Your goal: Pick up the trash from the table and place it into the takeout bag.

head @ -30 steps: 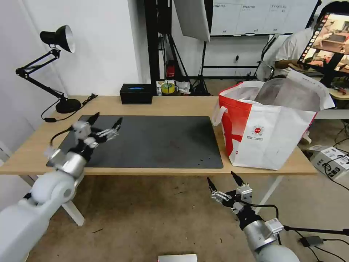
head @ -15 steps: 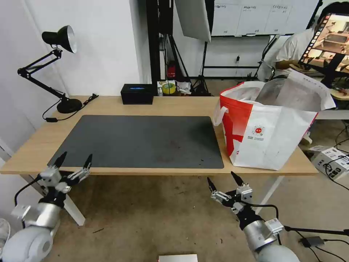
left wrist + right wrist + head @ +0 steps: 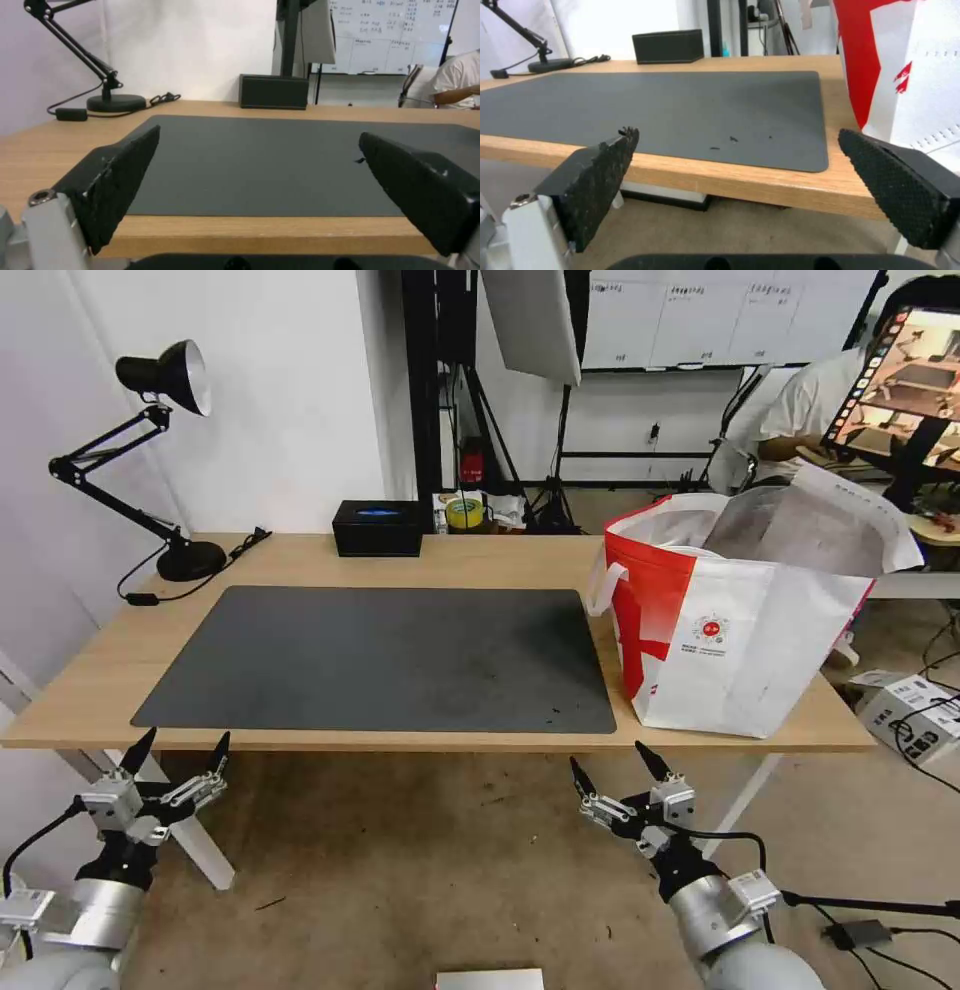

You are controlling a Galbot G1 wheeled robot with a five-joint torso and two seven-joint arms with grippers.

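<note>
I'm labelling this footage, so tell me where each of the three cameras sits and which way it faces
Head view: high on the robot, looking down over the table and takeout bag; left gripper and right gripper hang open below the near edge.
Left wrist view: behind the left gripper's fingers, level with the grey mat.
Right wrist view: behind the right gripper's fingers, facing mat and bag.
All share the black box.
</note>
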